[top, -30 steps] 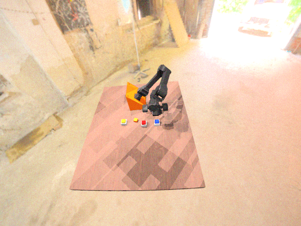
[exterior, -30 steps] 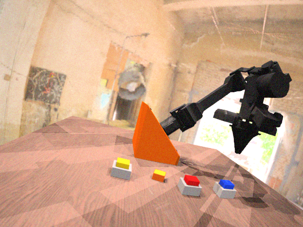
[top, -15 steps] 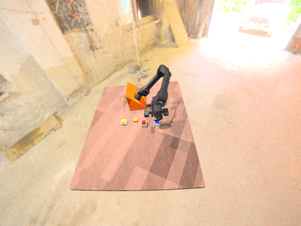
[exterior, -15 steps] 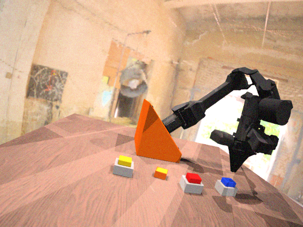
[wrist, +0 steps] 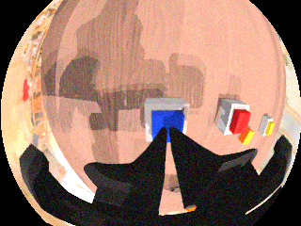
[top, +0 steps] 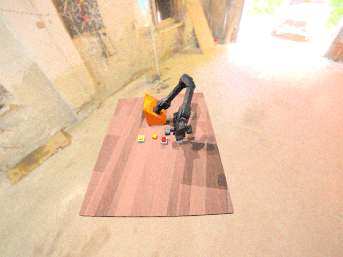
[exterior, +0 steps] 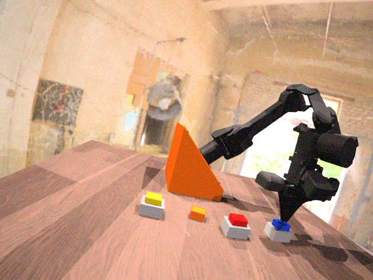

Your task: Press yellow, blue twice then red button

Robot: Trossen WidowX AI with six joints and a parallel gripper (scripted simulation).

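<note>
My gripper (exterior: 283,220) (wrist: 168,128) is shut and empty. It points down with its fingertips at the top of the blue button (top: 179,140) (exterior: 279,226) (wrist: 163,119), apparently touching the cap. The blue cap still shows above its white housing; how far it is pushed in is hard to tell. The red button (top: 164,139) (exterior: 238,220) (wrist: 240,121) stands beside it, with its cap raised. The yellow button (top: 141,137) (exterior: 154,199) (wrist: 269,128) stands at the far end of the row, its cap also raised.
A small orange-yellow block (top: 154,136) (exterior: 197,213) (wrist: 246,136) lies between the red and yellow buttons. A large orange wedge-shaped stand (top: 155,119) (exterior: 189,171) rises at the arm's base, behind the row. All stand on the wooden table top (top: 149,179) (exterior: 105,241).
</note>
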